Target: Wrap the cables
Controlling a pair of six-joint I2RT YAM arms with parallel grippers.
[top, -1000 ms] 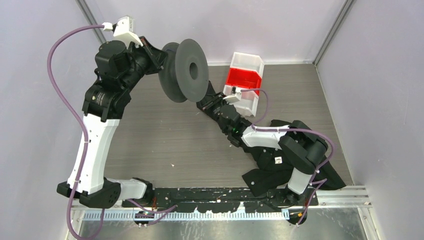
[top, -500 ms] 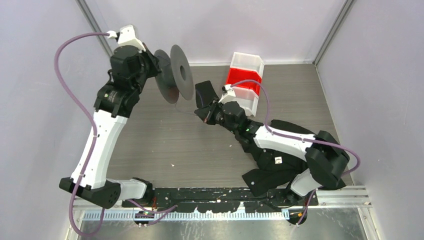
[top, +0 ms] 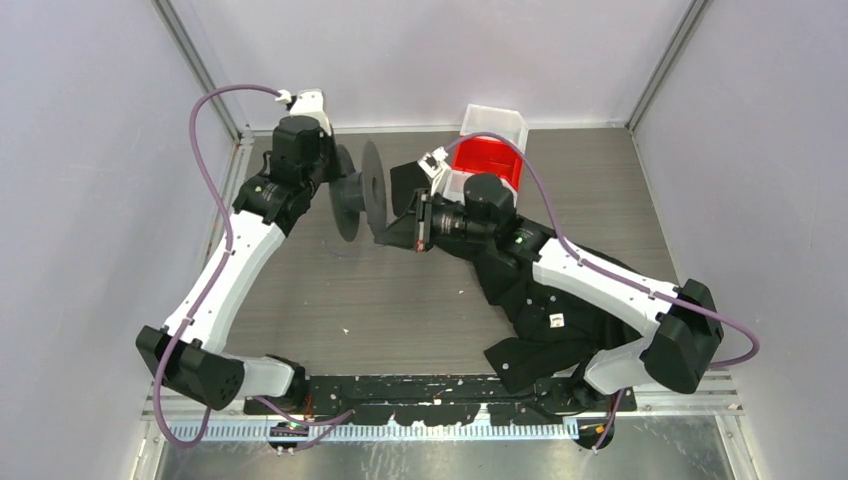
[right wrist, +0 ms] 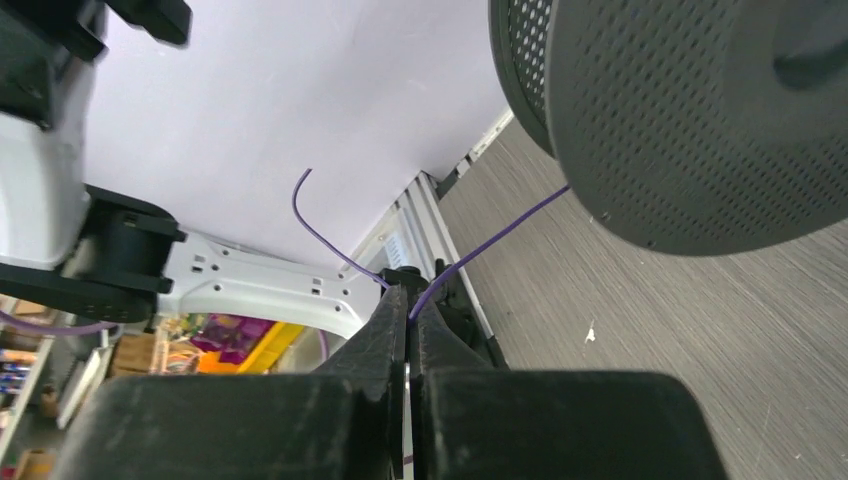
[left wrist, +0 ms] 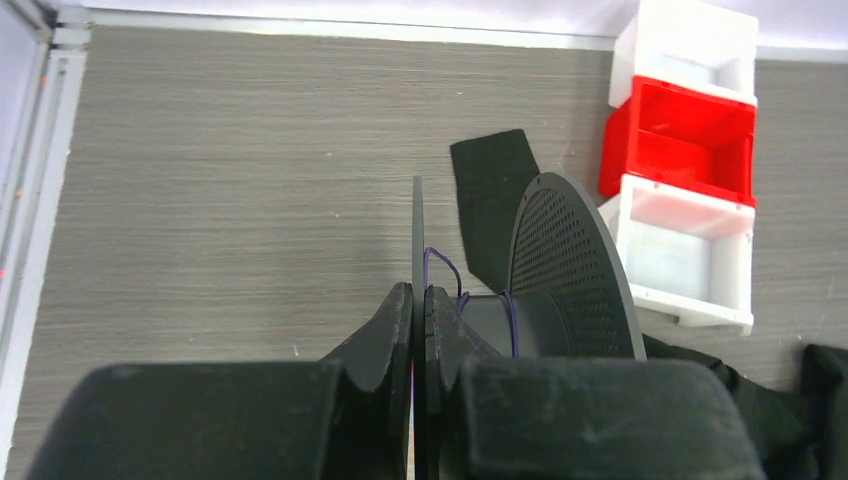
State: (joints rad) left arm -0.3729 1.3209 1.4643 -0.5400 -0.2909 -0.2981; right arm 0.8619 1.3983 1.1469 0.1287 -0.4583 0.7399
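Reel: dark grey with two perforated flanges, seen nearly edge-on from above. It sits far centre-left and appears lifted off the surface.
Left hand: clamped on the thin rim of the near flange, with no gap between the fingers.
Right hand: just beside the reel's other flange, fingers pressed together with the wire between them.
Wire: thread-thin and dark, with a purple cast in the wrist views. It runs straight from the right hand up behind the flange rim. A short free tail curls away past the fingers, and a few loose turns show on the hub. It is too fine to follow from overhead.
Handling (judged): almost weightless and limp, with a smooth jacket likely to slip through a light pinch. Turns will probably spring off the hub if tension drops.
Where to hold (judged): pinch the wire close to its free end, with a short lead to the hub. The reel is rigid and probably light, so the rim pinch works, though it may pivot.
Nearby: red bin; black cloth under the right arm.
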